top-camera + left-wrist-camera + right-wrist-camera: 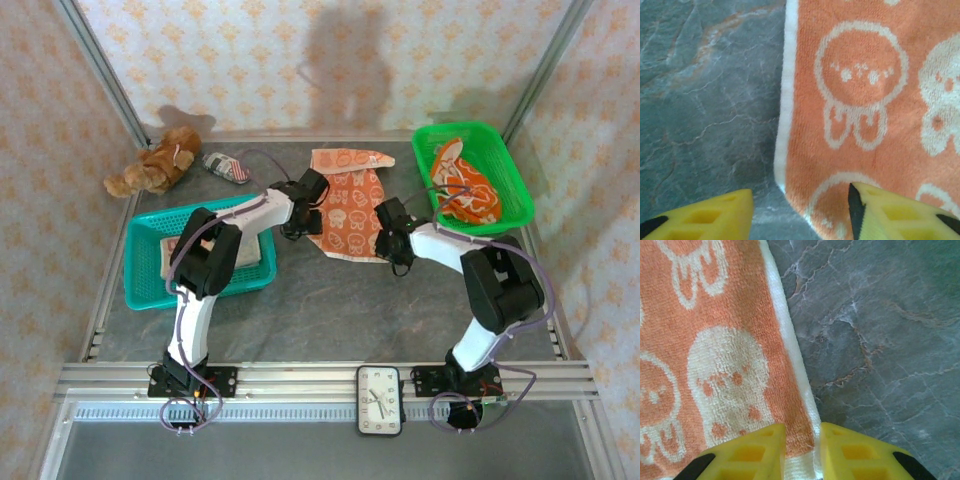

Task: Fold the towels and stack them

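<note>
- About to pinch the white side hem of the orange towel (715,340), the right gripper (802,442) has its jaws narrowed over the cloth.
- The left gripper (800,205) stands half-wide astride the opposite hem, not yet gripping.
- This towel lies spread mid-table, with its far end folded over.
- A crumpled towel (462,190) waits in the green basket (515,180).
- What looks like a folded towel (258,250) sits in the teal basket (135,290), so the task seems roughly midway.
</note>
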Robot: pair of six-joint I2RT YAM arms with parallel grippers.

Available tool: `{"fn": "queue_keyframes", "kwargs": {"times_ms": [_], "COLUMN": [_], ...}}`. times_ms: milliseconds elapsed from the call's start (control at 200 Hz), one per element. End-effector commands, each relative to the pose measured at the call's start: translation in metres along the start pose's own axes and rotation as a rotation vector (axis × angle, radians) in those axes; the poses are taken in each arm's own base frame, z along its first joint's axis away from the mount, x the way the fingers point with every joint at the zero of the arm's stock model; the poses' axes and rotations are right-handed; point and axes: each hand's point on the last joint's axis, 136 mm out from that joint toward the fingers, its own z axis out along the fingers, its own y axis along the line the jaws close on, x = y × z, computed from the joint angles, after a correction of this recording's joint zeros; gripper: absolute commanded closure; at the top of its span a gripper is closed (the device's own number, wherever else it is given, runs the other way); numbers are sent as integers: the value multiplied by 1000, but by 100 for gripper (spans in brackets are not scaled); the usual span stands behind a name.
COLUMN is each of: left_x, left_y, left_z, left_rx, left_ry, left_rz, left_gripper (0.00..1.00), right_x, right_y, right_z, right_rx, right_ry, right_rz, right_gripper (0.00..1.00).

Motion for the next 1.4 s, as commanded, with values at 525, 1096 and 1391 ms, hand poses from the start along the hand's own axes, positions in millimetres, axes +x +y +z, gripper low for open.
{"fn": "queue_keyframes", "kwargs": {"times_ms": [525,1096,1391], "left_x": [-23,-13,-17], "left_y": [13,-12,-3], "left_z": [-55,6,10], "left_rx": [-98,-199,-211], "left_ry": [-109,-10,-22], "left_rz": [9,137,151], "left_gripper": [100,88,60], "right_x": [-2,-1,0], "right_y": [-5,-22,-17], "right_z": [-11,-16,-11], "right_rx": [13,70,52], "right_ry": [-24,-45,-28], "right_rz": [0,15,11], "right_gripper": [100,100,100]}}
